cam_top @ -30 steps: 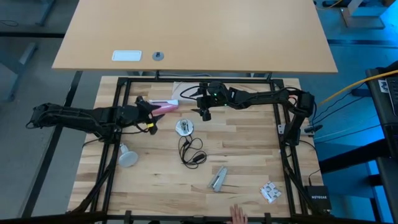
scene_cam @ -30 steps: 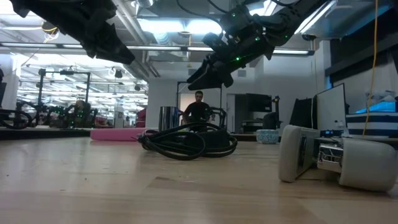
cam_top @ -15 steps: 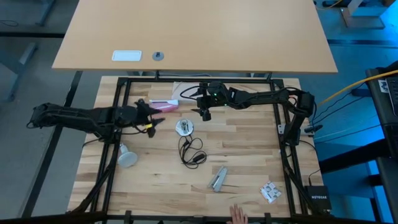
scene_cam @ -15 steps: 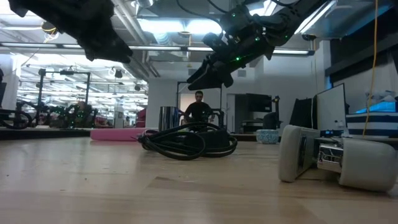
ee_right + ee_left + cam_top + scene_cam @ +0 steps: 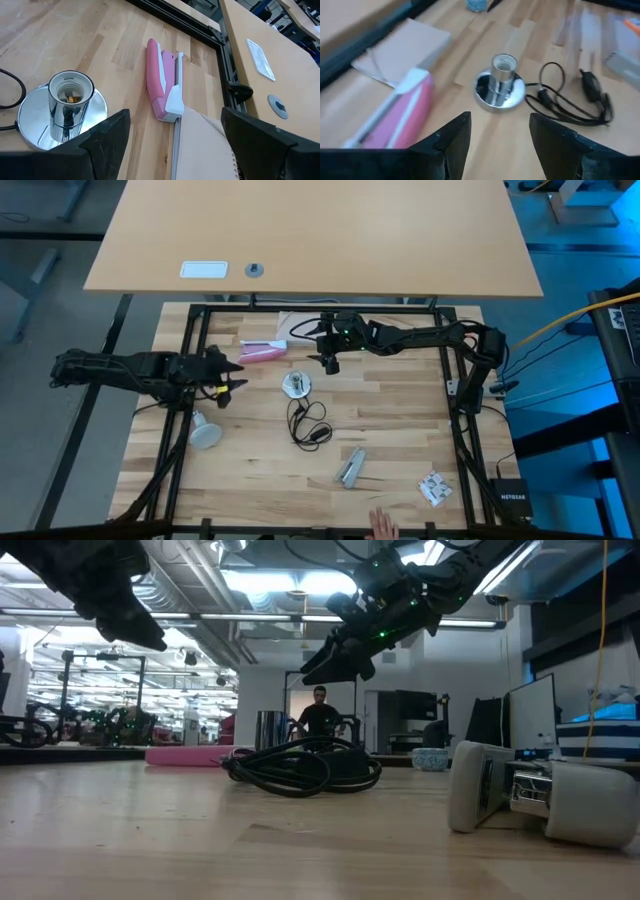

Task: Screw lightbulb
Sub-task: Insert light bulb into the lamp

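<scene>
Plainly, the lightbulb [image 5: 205,435] lies on the table well to the left of the socket [image 5: 295,385] and nearer the front edge, its neck pointing back toward the left arm. The left tool [image 5: 232,376], fingers spread and empty, hovers between socket and bulb, so it is the nearer one. The right tool [image 5: 327,363], also spread and empty, hangs just behind the socket.
</scene>
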